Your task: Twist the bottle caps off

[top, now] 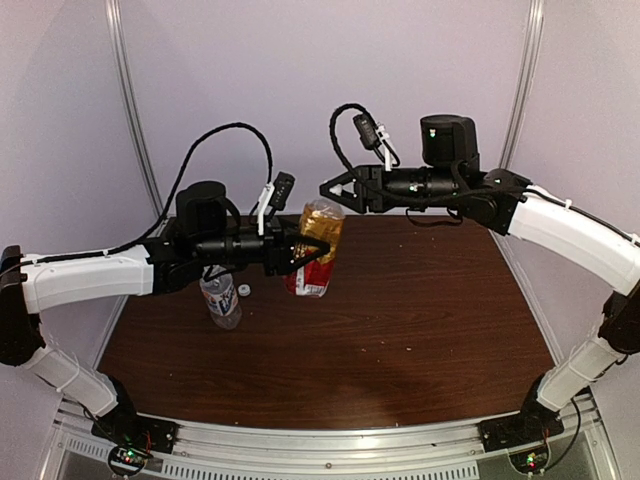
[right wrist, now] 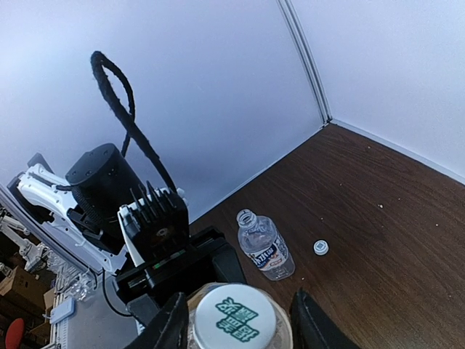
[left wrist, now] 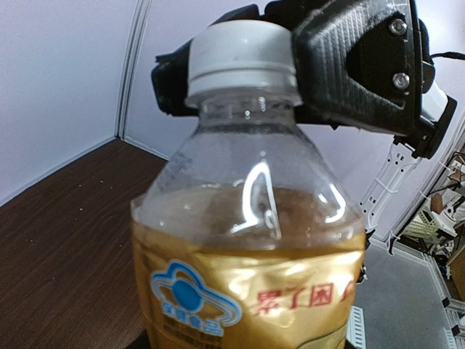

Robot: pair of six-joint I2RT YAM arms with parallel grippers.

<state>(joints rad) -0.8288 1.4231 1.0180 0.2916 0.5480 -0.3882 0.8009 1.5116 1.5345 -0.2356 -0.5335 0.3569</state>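
My left gripper is shut on the body of the amber bottle, holding it upright above the table; the bottle fills the left wrist view and hides the jaws. Its white cap is on the neck. My right gripper reaches in from the right at cap height, open. Its fingers stand on either side of the cap, with a gap showing on one side. The clear bottle stands uncapped on the table, its mouth open. A loose white cap lies beside it.
The dark wooden table is bounded by pale walls at the back and both sides. The left arm's wrist block and black cable rise behind the amber bottle. The clear bottle and loose cap sit under the left arm.
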